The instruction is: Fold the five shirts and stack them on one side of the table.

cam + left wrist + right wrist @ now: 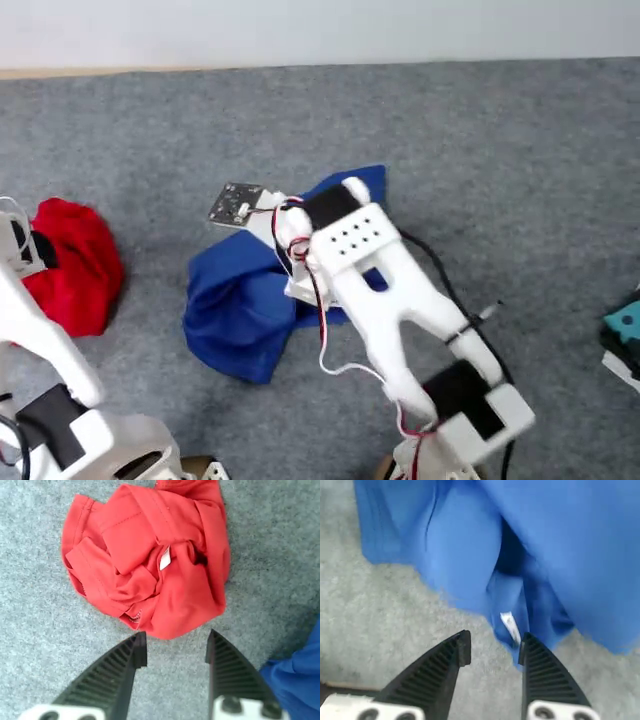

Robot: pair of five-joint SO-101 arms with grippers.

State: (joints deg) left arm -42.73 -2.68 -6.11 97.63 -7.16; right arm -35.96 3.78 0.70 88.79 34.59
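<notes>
Right end effector (492, 647), jaws open, hangs at the edge of the crumpled blue shirt (235, 310) in mid-frame on the grey desk (500, 150), seemingly near its collar tag (507, 622); better to pinch one layer there and spread it flat first.

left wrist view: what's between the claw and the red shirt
Nothing but a thin strip of bare grey table cover; the left claw is open just short of the red shirt, in the left wrist view.
</notes>
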